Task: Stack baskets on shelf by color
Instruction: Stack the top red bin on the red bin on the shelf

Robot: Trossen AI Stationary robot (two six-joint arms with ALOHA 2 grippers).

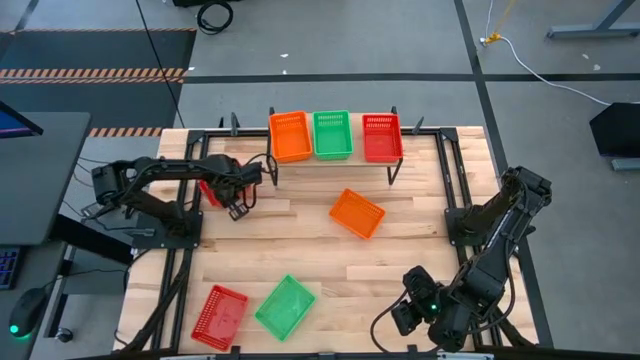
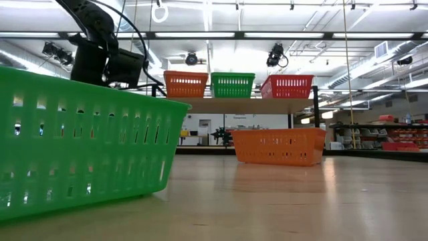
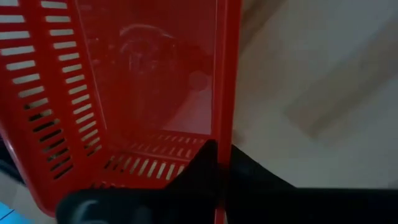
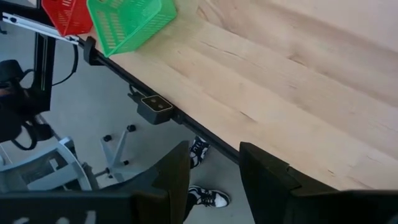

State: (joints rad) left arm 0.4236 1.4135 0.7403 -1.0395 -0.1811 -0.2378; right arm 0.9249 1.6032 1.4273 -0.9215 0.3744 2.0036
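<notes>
The shelf [image 1: 340,158] stands at the table's far edge and carries an orange basket [image 1: 290,136], a green one [image 1: 332,134] and a red one [image 1: 382,137]. On the table lie another orange basket [image 1: 357,213] in the middle, and a red basket [image 1: 220,316] and a green basket [image 1: 285,307] near the near edge. My left gripper [image 1: 234,196] is at the table's left, shut on a further red basket [image 3: 124,93] that is mostly hidden under the arm from above. My right gripper [image 4: 214,177] is open over the near right edge. My left gripper holds the red basket by one side wall's rim [image 3: 224,134]. One finger [image 3: 202,168] is inside the basket and the other finger [image 3: 255,177] is outside it. The basket is tilted in the hold. Whether it touches the table cannot be seen.
The shelf's black legs [image 1: 392,172] stand on the table's far part. Black frame rails [image 1: 452,170] run along both sides of the table. In the low view the green basket [image 2: 80,147] fills the near left and the orange basket [image 2: 277,146] sits below the shelf [image 2: 241,105].
</notes>
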